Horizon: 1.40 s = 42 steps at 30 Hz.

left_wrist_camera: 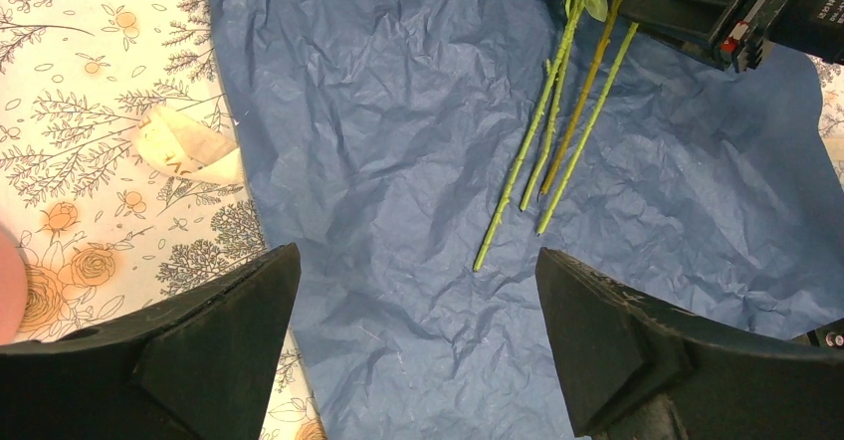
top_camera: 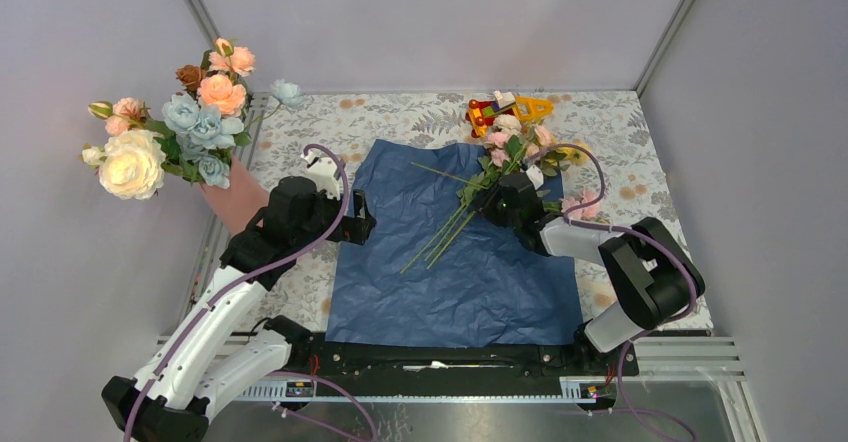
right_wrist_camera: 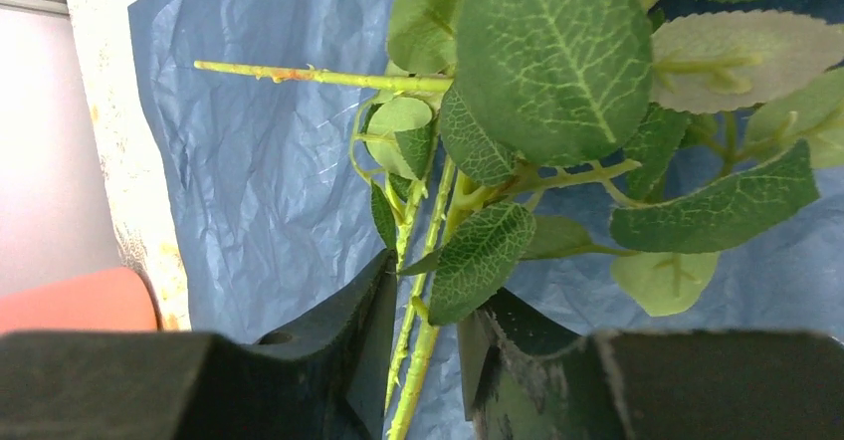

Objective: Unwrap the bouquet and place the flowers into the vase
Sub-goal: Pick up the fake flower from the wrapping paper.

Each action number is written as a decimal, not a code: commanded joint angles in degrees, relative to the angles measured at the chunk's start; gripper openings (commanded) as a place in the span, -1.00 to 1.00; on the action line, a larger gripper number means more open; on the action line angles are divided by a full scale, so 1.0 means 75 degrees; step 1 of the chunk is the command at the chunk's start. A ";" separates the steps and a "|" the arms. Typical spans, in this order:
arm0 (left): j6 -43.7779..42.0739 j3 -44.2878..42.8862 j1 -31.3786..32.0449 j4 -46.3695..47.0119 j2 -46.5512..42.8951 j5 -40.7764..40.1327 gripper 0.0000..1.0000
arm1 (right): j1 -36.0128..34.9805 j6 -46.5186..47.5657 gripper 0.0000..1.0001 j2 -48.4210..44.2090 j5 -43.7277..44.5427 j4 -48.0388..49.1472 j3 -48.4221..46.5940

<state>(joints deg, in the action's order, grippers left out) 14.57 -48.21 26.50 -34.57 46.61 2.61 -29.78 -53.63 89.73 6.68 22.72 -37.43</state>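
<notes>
Stems of the flowers (top_camera: 512,147) sit inside the narrowly parted right tool (right_wrist_camera: 428,301), left tool (left_wrist_camera: 415,261) gaping wide over blue paper (left_wrist_camera: 348,111).

Bouquet paper (top_camera: 455,262): crinkled navy blue. Flowers (top_camera: 512,144), 1 o'clock: pink, cream; green stems. Vase (top_camera: 233,200), 9 o'clock: salmon-pink. Tablecloth (top_camera: 400,117): cream, floral print.

One vase (top_camera: 230,205), one blue paper sheet (top_camera: 470,282), one toy (top_camera: 522,109), one bunch of small roses (top_camera: 500,140), one of large blooms (top_camera: 205,122)
</notes>
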 commanded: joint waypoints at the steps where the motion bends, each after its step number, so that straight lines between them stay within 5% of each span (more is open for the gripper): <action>1: -0.0032 0.0003 -0.0053 0.0408 -0.0016 0.0138 0.93 | -0.0235 -0.0037 -0.35 0.0054 0.0449 -0.0059 -0.0348; 15: -0.0032 0.0006 -0.0087 0.0400 -0.0045 0.0127 0.93 | -0.0470 -0.0617 -0.52 0.0626 0.0947 -0.0024 -0.0608; 22: -0.0032 0.0006 -0.0100 0.0402 -0.0051 0.0138 0.93 | -0.0628 -0.0779 -0.72 -0.0018 0.1127 -0.0058 -0.0320; 32: -0.0020 0.0006 -0.0115 0.0402 -0.0057 0.0167 0.93 | -0.0805 -0.1216 -0.69 -0.1341 0.0926 -0.0210 0.0268; 42: 0.0200 -0.0034 -0.0112 0.0528 -0.0238 0.0301 0.93 | -0.1094 0.0147 -0.80 -0.1897 -0.0111 -0.0050 -0.0281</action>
<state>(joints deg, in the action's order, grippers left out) 14.81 -48.16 25.96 -34.52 46.54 2.98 -36.25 -59.02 80.03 8.32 21.21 -35.81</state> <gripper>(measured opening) 0.963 0.151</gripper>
